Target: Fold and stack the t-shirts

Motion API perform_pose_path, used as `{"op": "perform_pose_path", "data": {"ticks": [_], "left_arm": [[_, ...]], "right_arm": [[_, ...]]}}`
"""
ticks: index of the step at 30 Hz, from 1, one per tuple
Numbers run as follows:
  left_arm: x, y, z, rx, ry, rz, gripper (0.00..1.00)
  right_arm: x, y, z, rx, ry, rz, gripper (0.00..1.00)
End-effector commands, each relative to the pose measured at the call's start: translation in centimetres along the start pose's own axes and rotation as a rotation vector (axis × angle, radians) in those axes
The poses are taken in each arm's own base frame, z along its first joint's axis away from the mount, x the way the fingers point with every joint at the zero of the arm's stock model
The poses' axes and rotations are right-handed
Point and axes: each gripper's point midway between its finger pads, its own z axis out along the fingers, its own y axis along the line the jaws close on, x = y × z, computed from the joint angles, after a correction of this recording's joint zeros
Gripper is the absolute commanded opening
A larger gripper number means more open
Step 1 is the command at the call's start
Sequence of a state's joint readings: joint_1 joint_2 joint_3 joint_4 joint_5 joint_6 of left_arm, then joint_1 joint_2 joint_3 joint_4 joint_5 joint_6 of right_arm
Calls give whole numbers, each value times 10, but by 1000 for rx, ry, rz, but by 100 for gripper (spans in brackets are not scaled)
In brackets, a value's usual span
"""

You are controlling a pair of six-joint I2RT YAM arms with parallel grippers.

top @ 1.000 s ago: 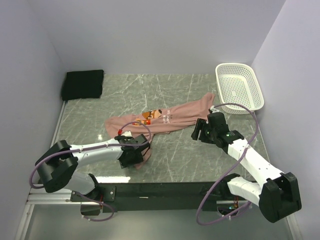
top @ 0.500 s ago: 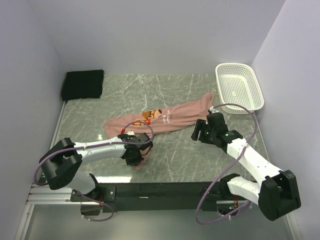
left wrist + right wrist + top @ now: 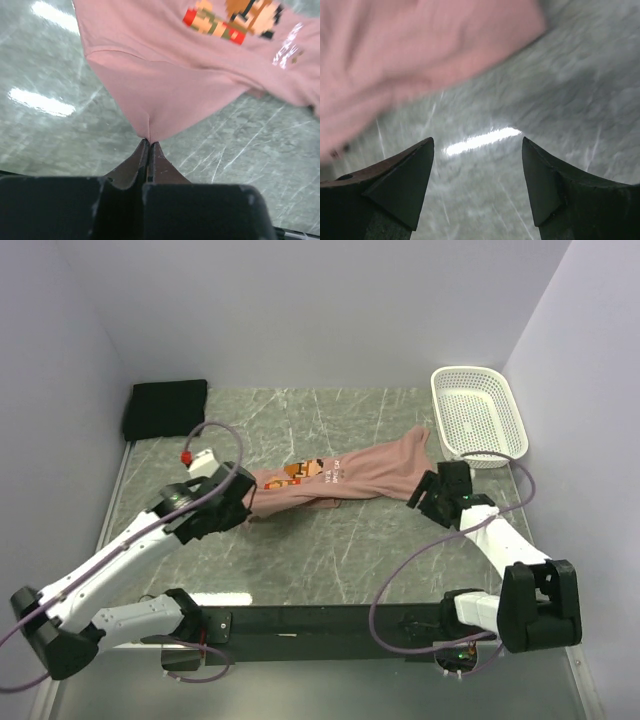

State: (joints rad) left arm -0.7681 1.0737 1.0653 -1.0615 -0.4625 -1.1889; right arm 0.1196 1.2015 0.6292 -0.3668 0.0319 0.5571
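Where the green marbled table [image 3: 340, 560] meets the back-left corner, the plain black folded t-shirt [image 3: 166, 408] lies flat, well apart from both arms. To its right, the left gripper [image 3: 148, 145] has its two dark fingers pressed tight together on a pinch of the dusty salmon-pink cotton t-shirt [image 3: 200, 75], whose cloth draws to a point at the fingertips. This shirt stretches across the middle of the table towards the right, its pixel-style cartoon print and white text facing up. At the shirt's far right end, the right gripper [image 3: 477, 142] hangs with its jaws spread wide over bare table, the pink edge just beyond them and nothing between them. Behind it, the white plastic mesh basket [image 3: 478, 415] sits in the back-right corner.
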Motion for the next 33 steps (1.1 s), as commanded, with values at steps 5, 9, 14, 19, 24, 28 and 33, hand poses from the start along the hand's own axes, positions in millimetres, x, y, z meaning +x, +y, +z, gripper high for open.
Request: {"op": "perform_pose_path", "data": {"ticks": [5,9,14,19,24,28,33], "left_arm": [[-29,12,-31,36,-58,59,1],[-38,9,-38,65,-77,52,1],[-48,9,-45,76,-104,58,1],[-62,17,-54,58,-147,48,1],[-77,32,-73,33,-201,35,1],[-87,49,-91,10,-247,30,1],[-83,48,-80,12,-251,36,1]], "right_arm": [[-42,-3,23,-74,-94,277,78],[-38,0,39,-71,-45,323,78],[-35,-5,57,-27,-22,366,76],[-40,-13,60,19,-36,359,46],[-68,-23,19,97,-107,290,0],[-103,-26,-36,136,-216,159,11],[-135,-13,-46,152,-205,106,59]]}}
